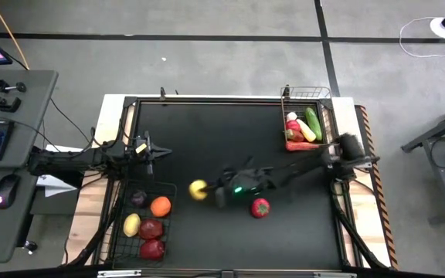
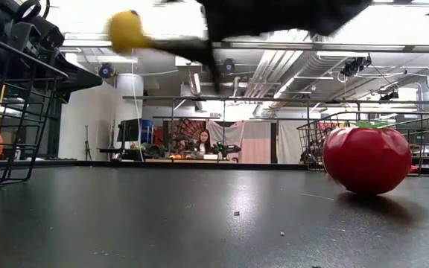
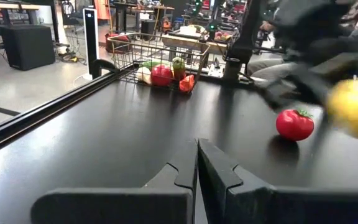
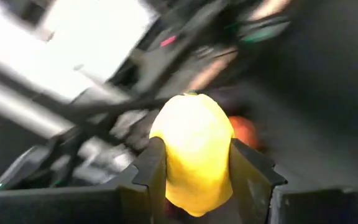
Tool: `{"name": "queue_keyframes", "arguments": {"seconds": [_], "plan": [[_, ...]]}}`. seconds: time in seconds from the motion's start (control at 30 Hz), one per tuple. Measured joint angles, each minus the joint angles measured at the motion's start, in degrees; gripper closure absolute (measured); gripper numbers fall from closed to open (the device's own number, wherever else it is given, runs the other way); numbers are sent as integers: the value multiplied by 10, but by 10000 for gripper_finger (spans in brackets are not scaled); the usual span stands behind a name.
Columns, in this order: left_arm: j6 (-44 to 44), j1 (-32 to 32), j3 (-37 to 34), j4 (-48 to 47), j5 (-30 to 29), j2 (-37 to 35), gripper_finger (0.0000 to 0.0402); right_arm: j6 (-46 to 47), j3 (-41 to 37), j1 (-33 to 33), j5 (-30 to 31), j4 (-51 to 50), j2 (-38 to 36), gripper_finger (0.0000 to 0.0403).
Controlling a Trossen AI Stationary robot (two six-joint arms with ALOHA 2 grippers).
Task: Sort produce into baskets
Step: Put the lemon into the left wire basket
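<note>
**Yellow fruit clamped in your right gripper, above mid-table**

Yellow fills your right wrist view: the right gripper (image 4: 191,171) has its two fingers (image 4: 151,165) pressed against either side of a lemon-like fruit (image 4: 191,155). That picture is too smeared to place it, so look to the high view, where the same fruit (image 1: 198,189) sits at the tip of the right gripper (image 1: 207,191), over the table's middle and just beside the dark basket (image 1: 116,232). The low view adds height: the fruit (image 2: 127,30) hangs well above the tabletop (image 2: 199,216).

Near the gripper, a red tomato (image 1: 259,207) rests on the bare mat; it stands apart from everything in the low view.

Your left gripper (image 1: 147,148) waits at the table's left edge, behind the dark basket, and only its own wrist view shows its fingers (image 3: 182,177) closed together on nothing.

From above, the dark basket holds an orange (image 1: 160,205), a purple piece (image 1: 138,198), a yellow one (image 1: 131,225) and what look like two red ones (image 1: 151,238). The lighter basket (image 1: 327,94) in the far right corner holds a cucumber (image 1: 313,123), corn (image 1: 304,130) and red pieces (image 1: 293,135).
</note>
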Motion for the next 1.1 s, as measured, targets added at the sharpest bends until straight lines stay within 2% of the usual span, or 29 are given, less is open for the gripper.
{"name": "queue_keyframes", "arguments": {"seconds": [0.13,0.2,0.4,0.53,0.7,1.1], "plan": [[0,0,0,0,0,0,401,-73,192,3,-131,-15,115,277],[0,0,0,0,0,0,401,-117,287,2,-175,-51,153,277],[0,0,0,0,0,0,401,-247,528,0,-186,-268,233,277],[0,0,0,0,0,0,401,-295,638,-1,-181,-364,283,277],[0,0,0,0,0,0,401,-293,688,-3,-181,-373,309,277],[0,0,0,0,0,0,401,-288,682,-5,-181,-365,311,276]]}}
